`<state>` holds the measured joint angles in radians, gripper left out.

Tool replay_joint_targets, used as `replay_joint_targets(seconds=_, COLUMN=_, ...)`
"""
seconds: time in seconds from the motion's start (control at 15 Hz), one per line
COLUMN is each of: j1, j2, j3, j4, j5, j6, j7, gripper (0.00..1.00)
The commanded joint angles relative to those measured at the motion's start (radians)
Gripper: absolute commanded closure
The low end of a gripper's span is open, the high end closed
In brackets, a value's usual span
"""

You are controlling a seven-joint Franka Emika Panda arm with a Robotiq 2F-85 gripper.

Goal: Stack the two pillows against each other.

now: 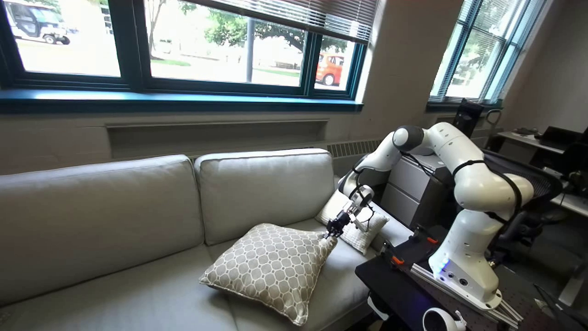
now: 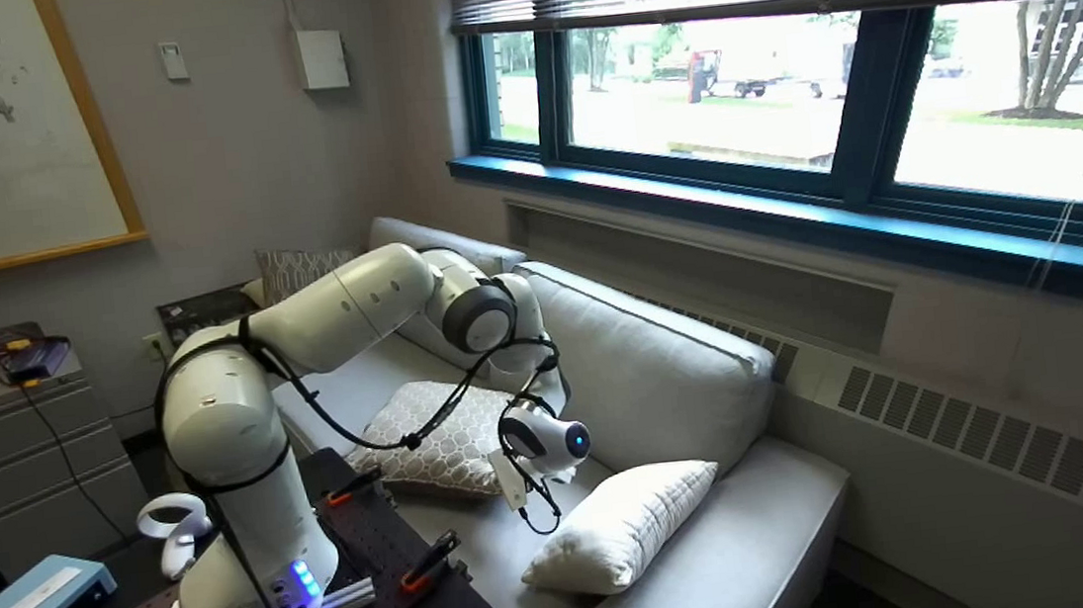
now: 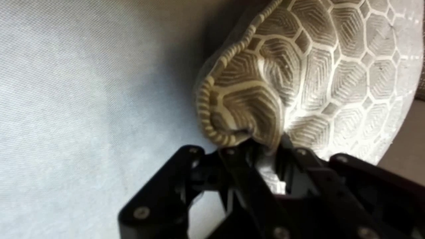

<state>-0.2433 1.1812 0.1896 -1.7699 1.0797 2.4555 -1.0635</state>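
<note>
The large beige lattice pillow [image 1: 278, 266] lies tilted on the couch seat. It also shows in an exterior view [image 2: 445, 437], partly behind the arm, and in the wrist view [image 3: 345, 73]. The smaller cream-white pillow [image 1: 356, 238] leans by the couch armrest, partly hidden behind the gripper; it shows fully in an exterior view [image 2: 622, 525]. My gripper [image 1: 331, 232] is at the beige pillow's corner nearest the white pillow. In the wrist view, its fingers [image 3: 265, 146] are closed around a bunched fold of that corner. The two pillows are a short gap apart.
Grey-beige couch back cushions [image 1: 266, 193] stand behind the seat. The couch armrest [image 2: 716, 565] is beyond the white pillow. The robot's black table [image 1: 386, 285] with clamps borders the couch front. Another patterned pillow [image 2: 300, 271] sits at the couch's far end.
</note>
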Motion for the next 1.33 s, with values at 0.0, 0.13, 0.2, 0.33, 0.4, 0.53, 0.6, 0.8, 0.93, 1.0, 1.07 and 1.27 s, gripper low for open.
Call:
replay_joint_targets(seconds=0.0, j1=-0.040, j2=-0.179, j3=0.039, j4=-0.240, j5=0.206, j6=0.211, j7=-0.189, gripper=0.94)
replay_joint_targets(seconds=0.13, j1=-0.065, j2=-0.252, j3=0.097, j4=-0.342, j5=0.366, j6=0.337, j7=-0.320, gripper=0.94)
replay_joint_targets(seconds=0.2, j1=-0.065, j2=-0.284, j3=0.119, j4=-0.376, j5=0.457, j6=0.391, j7=-0.387, gripper=0.94)
replay_joint_targets(seconds=0.33, j1=-0.101, j2=-0.349, j3=0.198, j4=-0.430, j5=0.630, j6=0.515, j7=-0.523, gripper=0.94)
replay_joint_targets(seconds=0.4, j1=-0.114, j2=-0.385, j3=0.229, j4=-0.447, j5=0.715, j6=0.562, j7=-0.582, gripper=0.94)
replay_joint_targets(seconds=0.53, j1=-0.096, j2=-0.486, j3=0.237, j4=-0.481, j5=0.883, j6=0.602, j7=-0.661, gripper=0.94)
replay_joint_targets(seconds=0.6, j1=-0.075, j2=-0.538, j3=0.223, j4=-0.496, j5=0.966, j6=0.603, j7=-0.696, gripper=0.94)
replay_joint_targets(seconds=0.8, j1=-0.022, j2=-0.682, j3=0.162, j4=-0.548, j5=1.208, j6=0.602, j7=-0.804, gripper=0.94)
replay_joint_targets(seconds=0.93, j1=0.014, j2=-0.779, j3=0.102, j4=-0.600, j5=1.369, j6=0.590, j7=-0.885, gripper=0.94)
replay_joint_targets(seconds=1.0, j1=0.036, j2=-0.826, j3=0.068, j4=-0.629, j5=1.448, j6=0.591, j7=-0.928, gripper=0.94)
replay_joint_targets(seconds=1.07, j1=0.055, j2=-0.872, j3=0.030, j4=-0.664, j5=1.522, j6=0.586, j7=-0.976, gripper=0.94)
replay_joint_targets(seconds=1.27, j1=0.138, j2=-1.005, j3=-0.119, j4=-0.772, j5=1.539, j6=0.580, j7=-0.946, gripper=0.94)
